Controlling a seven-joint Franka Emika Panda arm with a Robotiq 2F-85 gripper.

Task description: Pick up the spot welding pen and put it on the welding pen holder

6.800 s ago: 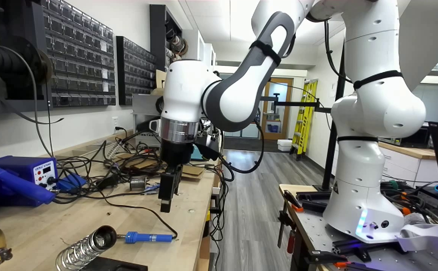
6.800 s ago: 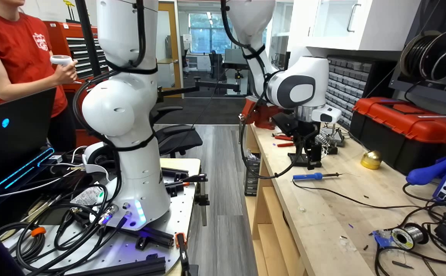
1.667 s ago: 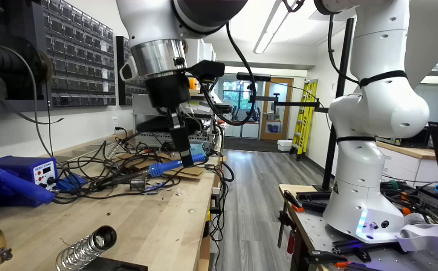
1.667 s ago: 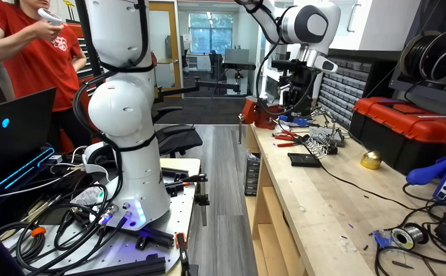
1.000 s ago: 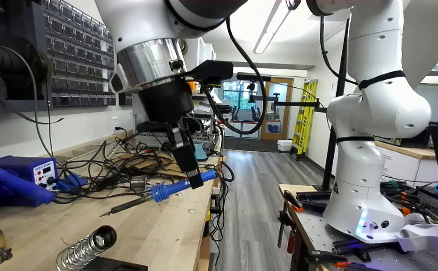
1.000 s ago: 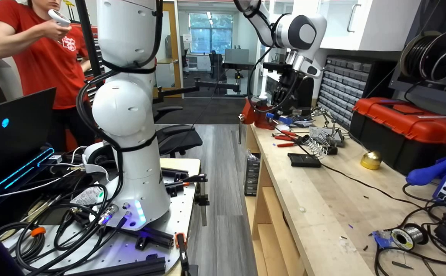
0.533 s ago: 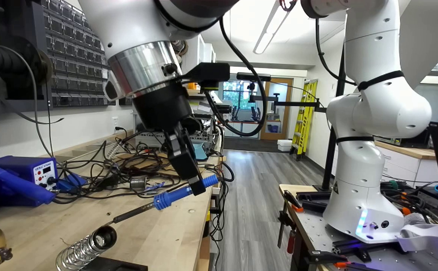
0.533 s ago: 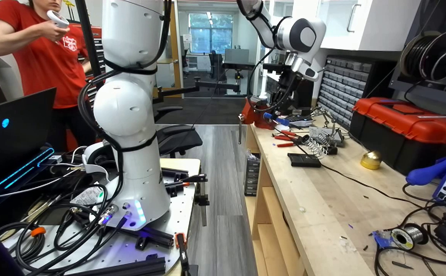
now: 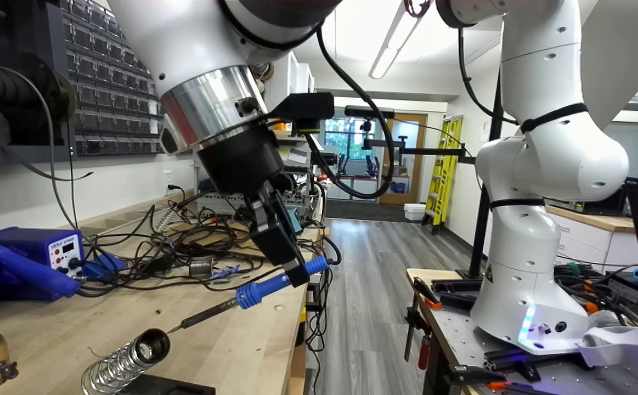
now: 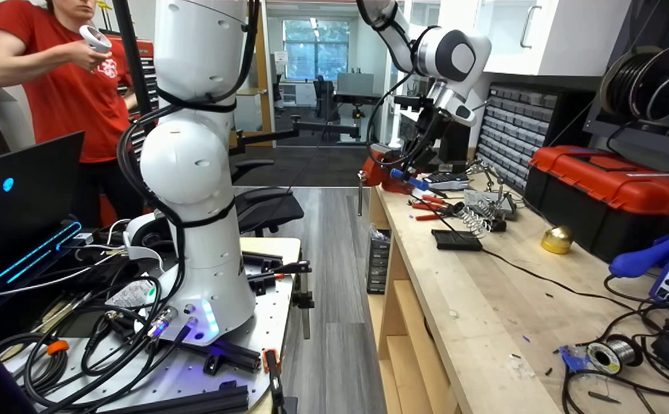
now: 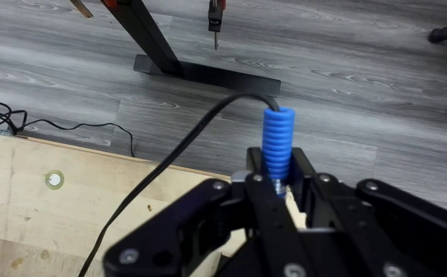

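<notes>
Versus the earliest frames: welding pen (image 9: pixel 273 285) is off the worktop (image 9: pixel 231 351), where it lay at 3 o'clock from the pen holder (image 9: pixel 123 362), and is now up in the air. Versus half a second ago: small change, jaws and pen shifted a bit toward 3 o'clock in an exterior view, holder unmoved; the tip (image 9: pixel 176 328), which overlapped the holder's rim, now shows just outside it, at about 2 o'clock from the mouth. Touching or not, can't tell. Arm (image 9: pixel 543 159) stretched over the worktop, wrist (image 9: pixel 212 104) tilted, gripper (image 9: pixel 300 270) slanting down toward 5 o'clock in an exterior view. In an exterior view the pen's handle (image 10: pixel 409 180) sits at 10 o'clock from the holder's coil, gripper slanting down to 7 o'clock. Jaws clamped around the handle near its ribbed end, gripping from both sides; wrist view confirms. Pen looks slim: bright blue handle, flared ribbed collar, dark shaft (image 9: pixel 209 312), thin pointed tip; in an exterior view it hangs aslant, tip low at 8 o'clock, ribbed end high at 2 o'clock. Holder: silver wire coil, dark mouth end, black base, standing on the worktop. In the wrist view the ribbed end pokes past the jaws toward 12 o'clock; black cord (image 11: pixel 158 170) leaves it, bends over and runs off between 7 and 8 o'clock, passing in front of the worktop's edge.
</notes>
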